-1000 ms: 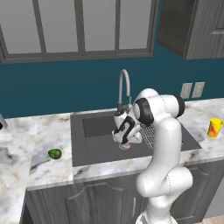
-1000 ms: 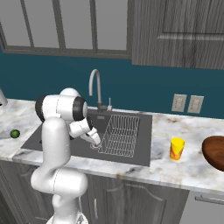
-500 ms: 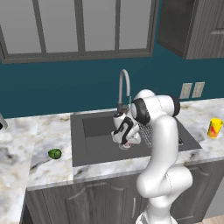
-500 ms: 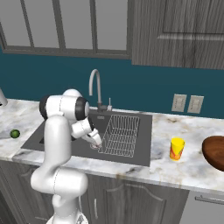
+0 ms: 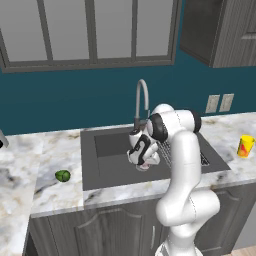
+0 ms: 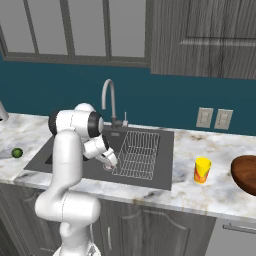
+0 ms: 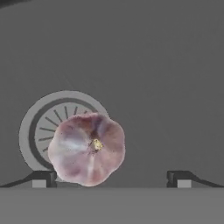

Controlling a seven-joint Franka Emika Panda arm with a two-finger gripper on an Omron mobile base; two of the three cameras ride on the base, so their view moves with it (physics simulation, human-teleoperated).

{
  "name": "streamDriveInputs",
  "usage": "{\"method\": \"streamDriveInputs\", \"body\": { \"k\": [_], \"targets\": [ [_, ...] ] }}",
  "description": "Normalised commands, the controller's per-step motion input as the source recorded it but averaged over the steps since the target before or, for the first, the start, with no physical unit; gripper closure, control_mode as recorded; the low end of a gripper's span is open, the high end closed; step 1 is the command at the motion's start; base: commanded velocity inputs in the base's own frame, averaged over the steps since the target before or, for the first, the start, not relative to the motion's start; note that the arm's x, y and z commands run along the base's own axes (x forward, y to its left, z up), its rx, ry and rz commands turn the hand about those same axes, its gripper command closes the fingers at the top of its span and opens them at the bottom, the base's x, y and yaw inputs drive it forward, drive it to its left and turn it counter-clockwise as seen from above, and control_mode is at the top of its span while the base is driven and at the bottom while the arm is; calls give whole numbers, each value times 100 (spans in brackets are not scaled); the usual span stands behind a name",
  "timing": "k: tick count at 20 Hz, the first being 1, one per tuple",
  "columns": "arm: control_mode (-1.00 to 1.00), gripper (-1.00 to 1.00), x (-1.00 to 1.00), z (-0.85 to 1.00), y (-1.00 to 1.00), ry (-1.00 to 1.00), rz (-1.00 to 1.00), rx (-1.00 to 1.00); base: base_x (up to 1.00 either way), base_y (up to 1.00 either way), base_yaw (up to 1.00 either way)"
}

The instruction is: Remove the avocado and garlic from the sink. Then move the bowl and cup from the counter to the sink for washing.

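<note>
The pale pinkish garlic (image 7: 87, 148) lies on the dark-grey sink floor (image 7: 153, 87), partly over the round drain (image 7: 48, 120). My gripper (image 7: 111, 178) hangs open just above it. The bulb sits between the two fingertips (image 7: 43, 177), close to the left one in the hand view. In the base views the gripper (image 5: 142, 162) (image 6: 109, 162) is down inside the sink (image 5: 110, 167) (image 6: 55, 152). The dark-green avocado (image 5: 62, 175) (image 6: 17, 152) rests on the counter left of the basin. On the right counter stands the yellow cup (image 5: 245, 146) (image 6: 202, 170); the brown bowl (image 6: 246, 172) sits further right.
A curved steel faucet (image 5: 142, 100) (image 6: 111, 100) rises behind the basin. A wire rack (image 6: 137, 155) fills the sink's right side, beside the hand. Marble counter (image 5: 50, 150) runs on both sides, with wall outlets (image 6: 214, 118) and upper cabinets (image 6: 200, 35) behind.
</note>
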Motion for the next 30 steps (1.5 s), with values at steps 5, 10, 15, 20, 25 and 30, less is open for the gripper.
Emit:
{"method": "streamDriveInputs", "body": {
  "k": [5, 10, 15, 20, 25, 30],
  "targets": [
    [-100, -100, 17, -14, 0, 0, 0, 0, 0, 0, 0],
    [-100, -100, 18, -14, 0, 0, 0, 0, 0, 0, 0],
    [-100, -100, 7, -15, -4, 0, 0, 0, 0, 0, 0],
    [-100, -100, -2, -17, -5, 0, -1, 0, 0, 0, 0],
    [-100, -100, 0, -14, -4, 0, 0, 0, 0, 0, 0],
    [-100, 100, -2, -16, -4, 0, 0, 0, 0, 0, 0]
  ]
}}
